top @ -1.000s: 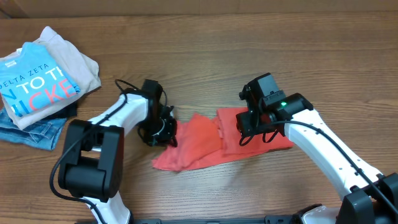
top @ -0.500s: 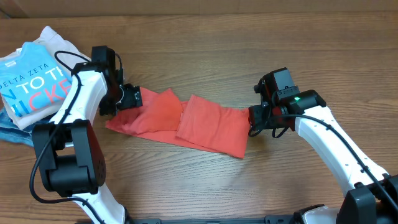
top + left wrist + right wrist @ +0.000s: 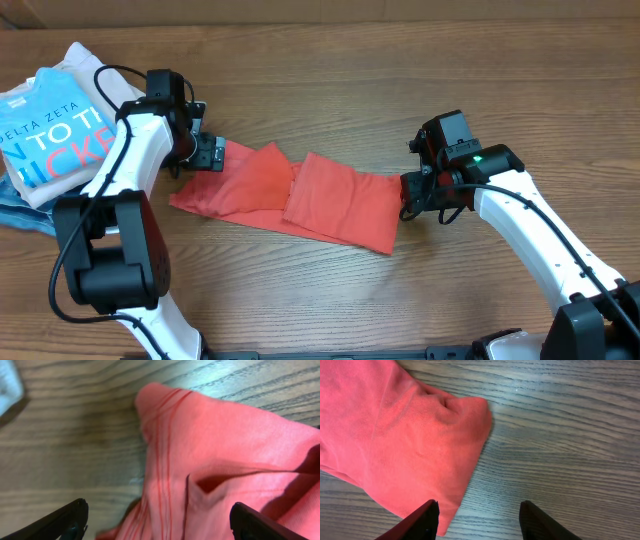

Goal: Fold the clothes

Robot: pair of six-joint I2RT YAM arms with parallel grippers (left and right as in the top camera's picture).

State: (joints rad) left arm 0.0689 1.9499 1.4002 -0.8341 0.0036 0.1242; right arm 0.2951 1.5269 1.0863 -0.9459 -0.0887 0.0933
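Wood-grain table (image 3: 330, 90), coral T-shirt (image 3: 330, 205) stretched across it in a long strip. Right gripper (image 3: 405, 197) at its right end, jaws parted, empty; left gripper (image 3: 210, 155) at its left end, jaws wide (nothing held). Best pinch both ends evenly before folding.

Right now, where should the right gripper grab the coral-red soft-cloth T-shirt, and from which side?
Take the coral-red soft-cloth T-shirt at its right-end corner, coming from the right, low along the wooden table. It lies as a flat strip; that corner humps up slightly, straight ahead of the open right gripper, so a finger could probably slide under.
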